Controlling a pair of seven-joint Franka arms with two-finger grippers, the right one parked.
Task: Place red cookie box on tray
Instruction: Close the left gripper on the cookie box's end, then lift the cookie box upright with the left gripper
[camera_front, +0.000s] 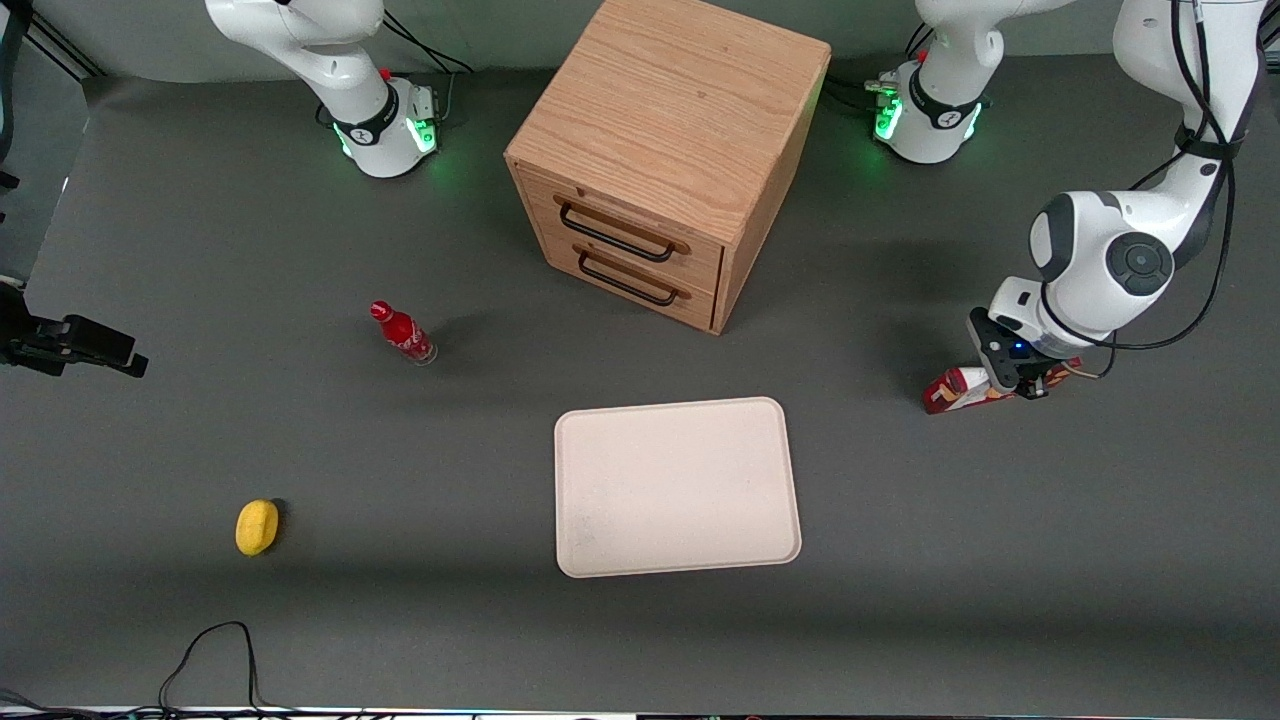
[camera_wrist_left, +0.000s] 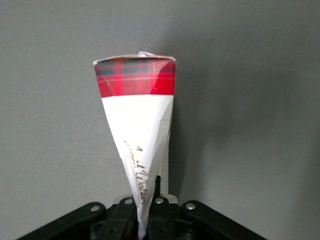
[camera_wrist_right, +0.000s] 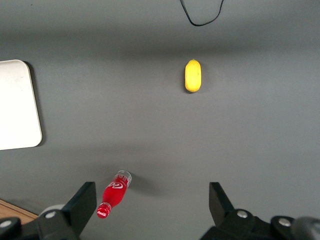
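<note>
The red cookie box lies on the table toward the working arm's end, with its white patch and red end showing past my gripper. My left gripper is down on the box. In the left wrist view the box stands out from between the fingers, white with a red tartan end, and my gripper is shut on it. The cream-white tray lies flat at the table's middle, nearer the front camera than the cabinet and well apart from the box. It also shows in the right wrist view.
A wooden two-drawer cabinet stands farther from the camera than the tray. A small red bottle and a yellow lemon lie toward the parked arm's end. A black cable lies near the front edge.
</note>
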